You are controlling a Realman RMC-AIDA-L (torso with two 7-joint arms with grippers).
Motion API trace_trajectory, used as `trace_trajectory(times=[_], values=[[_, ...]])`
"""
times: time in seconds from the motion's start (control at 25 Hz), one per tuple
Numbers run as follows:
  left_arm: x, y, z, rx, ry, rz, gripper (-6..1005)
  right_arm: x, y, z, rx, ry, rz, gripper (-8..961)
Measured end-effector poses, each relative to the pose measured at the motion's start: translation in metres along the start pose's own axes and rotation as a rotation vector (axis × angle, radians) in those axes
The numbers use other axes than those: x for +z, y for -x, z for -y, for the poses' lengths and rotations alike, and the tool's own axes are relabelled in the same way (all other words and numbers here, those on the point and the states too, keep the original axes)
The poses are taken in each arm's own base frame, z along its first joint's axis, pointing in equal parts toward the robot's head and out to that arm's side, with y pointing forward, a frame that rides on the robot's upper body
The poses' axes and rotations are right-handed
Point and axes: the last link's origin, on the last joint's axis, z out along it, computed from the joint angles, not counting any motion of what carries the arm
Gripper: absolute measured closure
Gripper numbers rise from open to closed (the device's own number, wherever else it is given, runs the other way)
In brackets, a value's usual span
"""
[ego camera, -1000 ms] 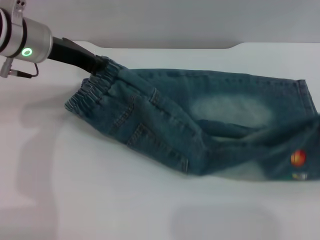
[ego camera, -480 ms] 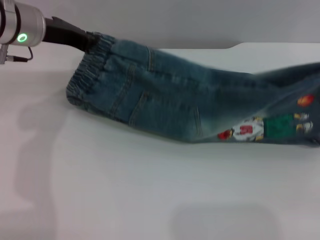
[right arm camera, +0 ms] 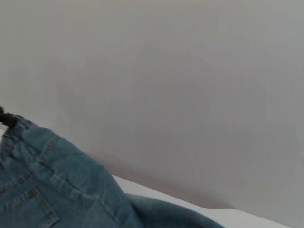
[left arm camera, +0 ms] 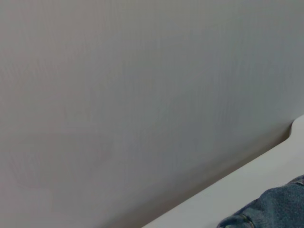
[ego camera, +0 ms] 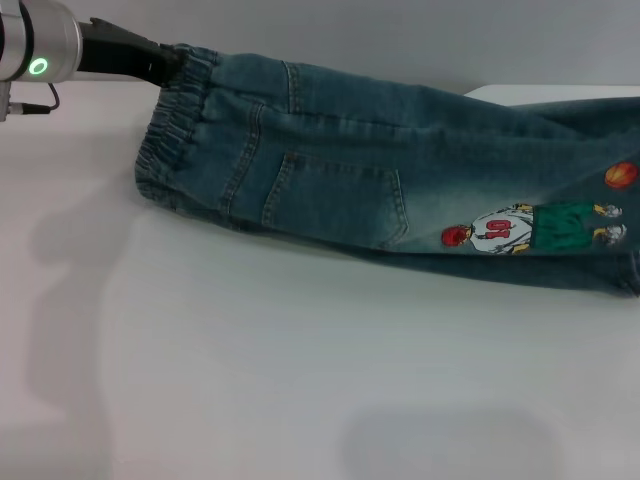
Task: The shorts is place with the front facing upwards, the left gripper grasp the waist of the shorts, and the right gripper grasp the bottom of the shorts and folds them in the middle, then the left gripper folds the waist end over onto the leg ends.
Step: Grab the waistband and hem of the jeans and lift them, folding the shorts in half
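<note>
The shorts (ego camera: 340,170) hang lifted and stretched across the head view, doubled lengthwise, with a back pocket and the cartoon print (ego camera: 530,228) facing me. My left gripper (ego camera: 170,62) is at the upper left, shut on the gathered waist (ego camera: 170,130). The leg ends run off the right edge, so their hems and the right gripper are out of view. Only the lower fold seems to rest near the table (ego camera: 250,380). Denim (right arm camera: 52,185) fills the right wrist view's corner, with the left gripper's black tip (right arm camera: 5,118) at its edge. A scrap of denim (left arm camera: 270,209) shows in the left wrist view.
A grey wall (ego camera: 400,40) stands behind the white table. The table's back edge has a notch (ego camera: 480,92) near the right. Shadows of the arm and the cloth lie on the table surface at the left.
The shorts have been raised and spread out more, with the pocket and cartoon print still facing me. My left gripper moved up and to the left with the waist.
</note>
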Motion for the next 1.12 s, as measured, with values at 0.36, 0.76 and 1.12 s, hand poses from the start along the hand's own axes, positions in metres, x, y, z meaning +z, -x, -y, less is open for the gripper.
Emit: trace_trajectory(times=[0.36,0.76,1.12], values=[[0.002,0.002,-0.003,0.001,0.008,0.008,940,0.015,-0.010,-0.001,0.045,-0.023,-0.001,906],[0.003,0.001,-0.004,0.001,0.009,0.009,939,0.018,-0.006,-0.012,0.058,0.034,-0.026,903],[0.002,-0.001,-0.001,0.000,0.002,0.000,939,0.022,0.001,-0.027,0.003,0.123,0.006,901]])
